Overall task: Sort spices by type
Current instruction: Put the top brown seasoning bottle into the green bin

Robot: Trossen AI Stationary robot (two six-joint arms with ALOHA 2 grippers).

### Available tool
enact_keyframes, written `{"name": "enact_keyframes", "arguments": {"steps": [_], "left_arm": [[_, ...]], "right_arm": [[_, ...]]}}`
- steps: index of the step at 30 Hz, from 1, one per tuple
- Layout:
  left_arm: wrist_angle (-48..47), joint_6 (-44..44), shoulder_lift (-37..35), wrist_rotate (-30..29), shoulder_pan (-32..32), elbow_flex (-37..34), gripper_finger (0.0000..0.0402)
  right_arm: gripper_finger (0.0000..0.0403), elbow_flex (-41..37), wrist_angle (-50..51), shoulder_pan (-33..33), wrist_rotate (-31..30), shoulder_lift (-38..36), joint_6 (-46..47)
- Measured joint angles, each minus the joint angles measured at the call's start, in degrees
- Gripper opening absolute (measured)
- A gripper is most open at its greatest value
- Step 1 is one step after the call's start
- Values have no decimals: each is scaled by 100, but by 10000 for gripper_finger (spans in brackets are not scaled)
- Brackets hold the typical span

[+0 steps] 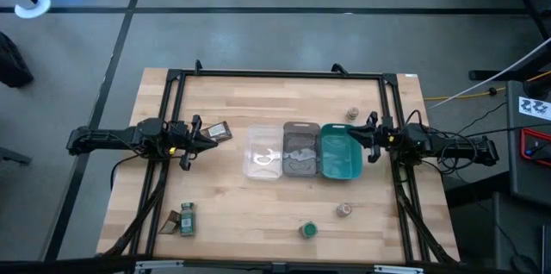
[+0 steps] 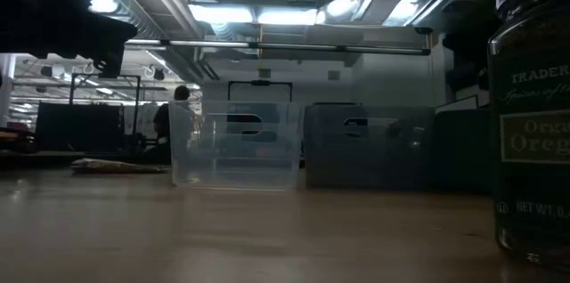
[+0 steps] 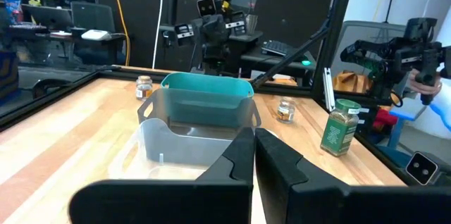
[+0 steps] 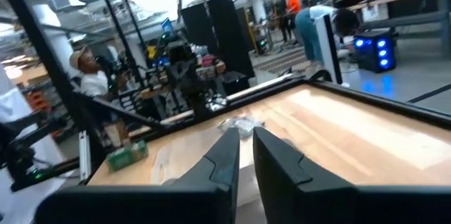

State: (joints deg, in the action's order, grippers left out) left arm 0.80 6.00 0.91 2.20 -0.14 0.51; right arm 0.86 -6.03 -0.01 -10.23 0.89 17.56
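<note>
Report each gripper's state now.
Left gripper: shut, empty, beside the clear tray.
Right gripper: nearly shut, holding nothing, at the teal tray.

Spices (image 1: pixel 309 230) scattered across the table, outside the trays

Light wood-plank table (image 1: pixel 241 222) with black frame rails along its edges. Three rectangular trays sit side by side at centre, touching: clear tray (image 1: pixel 263 154), grey tray (image 1: pixel 300 150), teal tray (image 1: pixel 341 153). Flat sachet (image 1: pixel 218 132) lies on the table just left of the clear tray, near the left arm's tip. Small jar with brownish lid (image 1: pixel 352 115) stands at the far side, above the teal tray. Another brownish-lid jar (image 1: pixel 343 210) is on the near side, right of centre. Green-lidded jar (image 1: pixel 308 230) stands near the front edge. Second green-lidded jar (image 1: pixel 187 219) lies at front left, a brown sachet (image 1: pixel 170 221) touching it.
</note>
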Motion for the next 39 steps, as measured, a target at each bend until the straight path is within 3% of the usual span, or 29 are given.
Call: {"name": "enact_keyframes", "arguments": {"steps": [7,14,25,29,33,39], "left_arm": [[9,0,-2,-2,0,-2,0],[14,25,-2,-2,2,-2,0],[20,-302,0,-4,2,-3,0],[22,-304,-1,-4,2,-2,0],[24,-304,0,-4,1,-2,0],[23,-304,-1,-4,2,-2,0]], "right_arm": [[136,199,17,-2,-1056,38,8],[220,1058,625,-2,-2054,434,-92],[226,3059,3264,-8,-2914,2131,657],[223,3719,4181,-246,-2845,2824,1207],[223,4232,4802,-907,-2453,3445,1425],[222,4734,5149,-2306,-935,4399,1363]]}}
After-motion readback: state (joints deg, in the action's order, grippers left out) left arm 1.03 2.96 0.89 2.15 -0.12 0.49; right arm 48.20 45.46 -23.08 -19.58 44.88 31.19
